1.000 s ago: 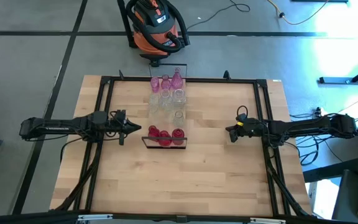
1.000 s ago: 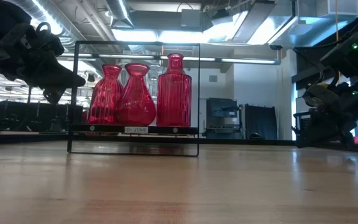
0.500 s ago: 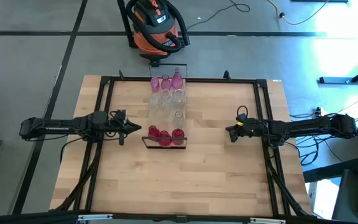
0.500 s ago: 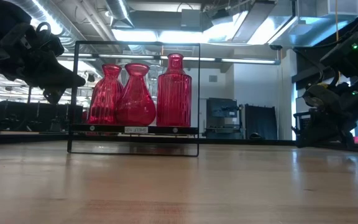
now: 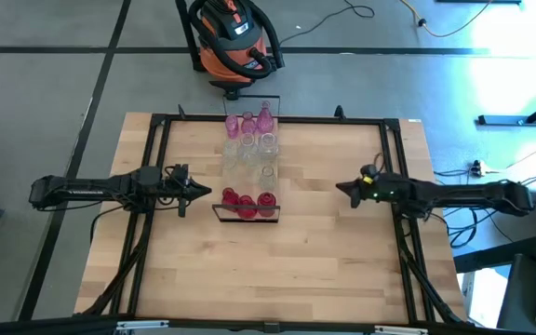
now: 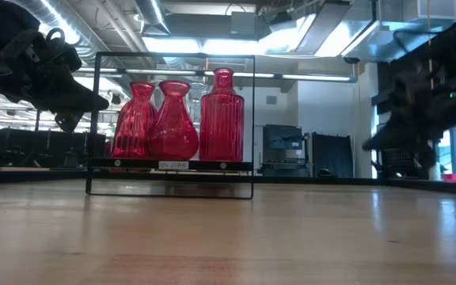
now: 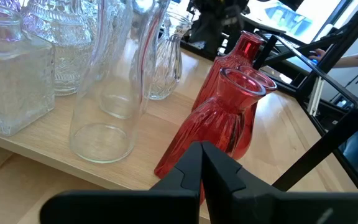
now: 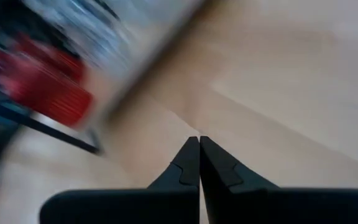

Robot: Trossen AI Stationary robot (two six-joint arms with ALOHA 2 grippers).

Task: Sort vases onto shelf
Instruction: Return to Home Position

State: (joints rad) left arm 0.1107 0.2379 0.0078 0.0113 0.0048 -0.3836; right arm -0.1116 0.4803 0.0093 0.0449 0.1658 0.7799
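The shelf (image 5: 222, 166) is a narrow light-wood plank that runs from the table's far edge toward its middle, with a thin black frame (image 6: 172, 188) at its near end. Pink vases (image 5: 249, 121) stand on its far end, clear vases (image 5: 254, 154) in the middle and three red vases (image 5: 247, 200) at the near end. They also show in the low view (image 6: 172, 123) and the left wrist view (image 7: 222, 124). My left gripper (image 5: 207, 194) is shut and empty, left of the red vases. My right gripper (image 5: 341, 188) is shut and empty, well right of the shelf.
An orange and black vacuum cleaner (image 5: 234, 37) stands on the floor beyond the far edge. Black frame rails (image 5: 156, 158) run along the tabletop's left, right and far sides. Bare wood (image 5: 268, 270) lies on the table's near half.
My right gripper has swung a little toward the far edge and the shelf and has risen slightly. It stays shut, and its wrist view is blurred by the motion. The vases and the shelf stand as before.
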